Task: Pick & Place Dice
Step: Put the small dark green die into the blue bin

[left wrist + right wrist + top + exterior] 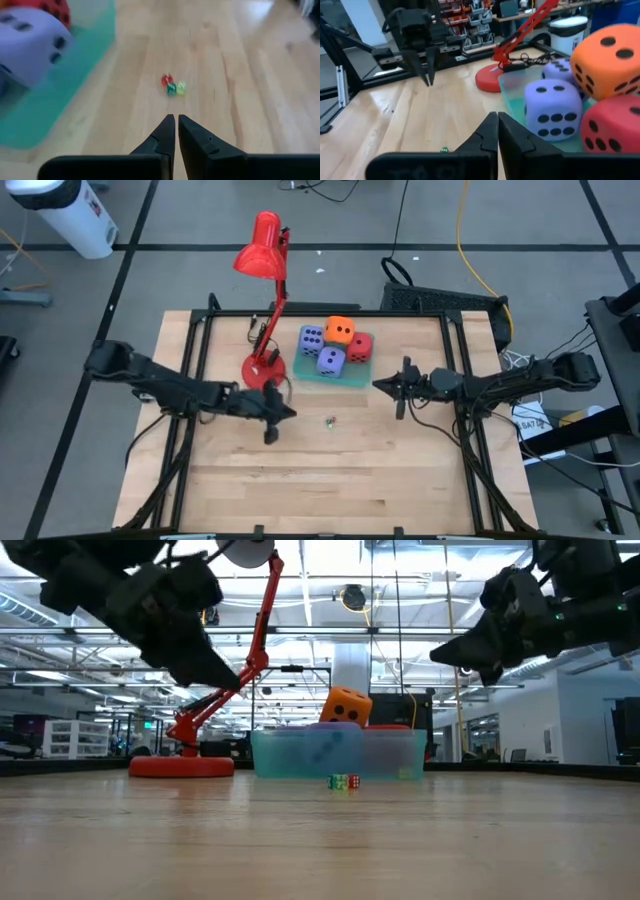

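All 4 dice [333, 346] sit on the teal tray [318, 374] near the table's [330, 480] far edge, between the closed, empty left tool [271, 419] and right tool [399, 390]; 3 tiny objects [329, 421], perhaps small dice, lie mid-table.

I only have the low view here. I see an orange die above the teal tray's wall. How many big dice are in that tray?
Observer: Four in the high view: two purple-blue dice, a red die and the orange die, all in the teal tray.
Operator: Is either tool holding anything?
Observer: No. The wrist views show the left tool and the right tool shut and empty.
Operator: Those specks in front?
Observer: Three tiny dice, red, green and yellow, loose on the table.
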Tool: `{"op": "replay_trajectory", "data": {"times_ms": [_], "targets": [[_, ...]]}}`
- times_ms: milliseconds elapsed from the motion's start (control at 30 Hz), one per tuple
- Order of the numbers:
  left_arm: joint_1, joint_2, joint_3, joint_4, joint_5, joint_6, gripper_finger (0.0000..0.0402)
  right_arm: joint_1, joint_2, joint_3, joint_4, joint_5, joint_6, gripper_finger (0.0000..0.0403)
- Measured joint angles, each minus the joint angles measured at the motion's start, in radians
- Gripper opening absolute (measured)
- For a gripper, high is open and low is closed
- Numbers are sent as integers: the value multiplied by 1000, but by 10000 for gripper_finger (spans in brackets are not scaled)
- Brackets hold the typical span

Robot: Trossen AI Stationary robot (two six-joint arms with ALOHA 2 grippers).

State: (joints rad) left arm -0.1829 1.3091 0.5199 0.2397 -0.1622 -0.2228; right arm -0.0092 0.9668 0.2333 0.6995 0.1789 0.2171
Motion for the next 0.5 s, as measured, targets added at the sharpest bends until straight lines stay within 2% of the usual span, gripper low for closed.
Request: {"op": "replay_trajectory", "data": {"times_ms": [133,300,400,500], "targets": [[-31,157,103,5,-76,-31,30,10,0,-17,0,3,25,1],[-35,351,244,2,-83,-33,34,31,0,-20,-1,1,22,1],[-28,436,329,7,-81,4,54,39,0,-20,-4,0,2,2],[-18,504,394,1,-68,53,91,38,0,-20,-13,-17,-2,1]]}}
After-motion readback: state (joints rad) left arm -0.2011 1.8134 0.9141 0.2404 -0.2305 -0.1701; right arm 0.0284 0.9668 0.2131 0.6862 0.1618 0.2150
